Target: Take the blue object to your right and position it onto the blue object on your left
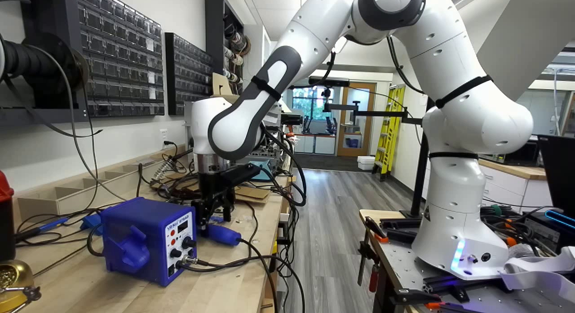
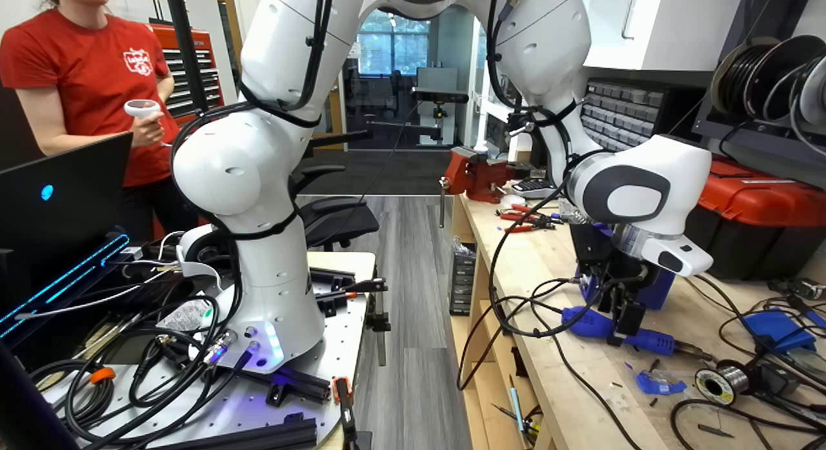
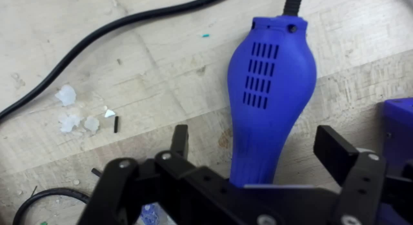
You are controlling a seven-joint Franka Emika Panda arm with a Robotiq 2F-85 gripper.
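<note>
The blue handle-like tool, with vent slots and a black cord, lies on the wooden bench. It also shows in both exterior views; its thin metal end points away from the cord. The boxy blue unit with a pale knobbed front panel stands beside it. It is partly hidden behind the gripper in an exterior view and shows at the right edge of the wrist view. My gripper is open, low over the tool, one finger on each side of the handle with gaps between.
Black cables cross the bench and hang off its edge. A solder spool and a blue stand lie near the tool's thin end. A red and black toolbox, a brass sponge holder and a teal box also stand there.
</note>
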